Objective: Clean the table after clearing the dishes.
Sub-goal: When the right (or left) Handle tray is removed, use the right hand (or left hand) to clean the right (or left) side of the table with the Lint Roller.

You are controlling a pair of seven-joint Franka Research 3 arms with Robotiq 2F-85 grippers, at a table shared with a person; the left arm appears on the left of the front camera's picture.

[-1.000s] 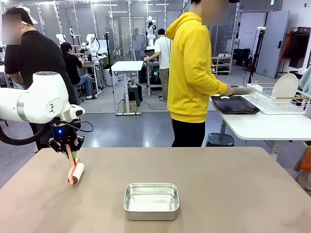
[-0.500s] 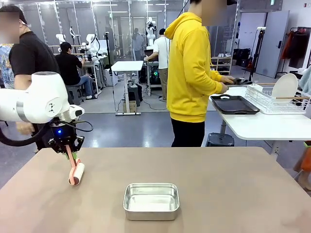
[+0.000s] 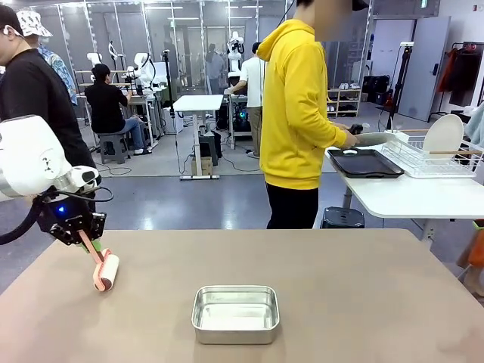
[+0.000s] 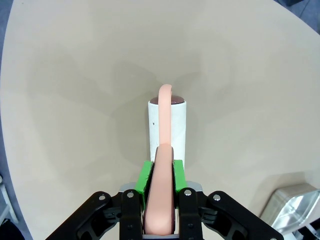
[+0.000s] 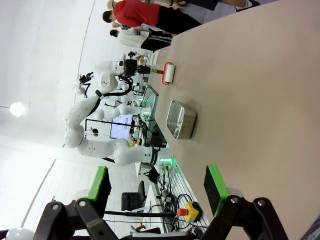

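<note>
Matt table (image 3: 363, 302); shiny metal pan (image 3: 235, 313)

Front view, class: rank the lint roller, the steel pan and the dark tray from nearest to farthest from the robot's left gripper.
1. The lint roller, pink-handled, held in the shut left gripper at the table's left side.
2. The steel pan, mid-table, toward the near edge.
3. The dark tray, on the white side table at the far right, by the person in yellow.

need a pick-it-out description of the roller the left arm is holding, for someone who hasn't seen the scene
On the brown table, look to the robot's left, well left of the steel pan. The left gripper is shut on the roller, whose drum rests on the tabletop. It is a white drum on a curved salmon-pink handle.
</note>
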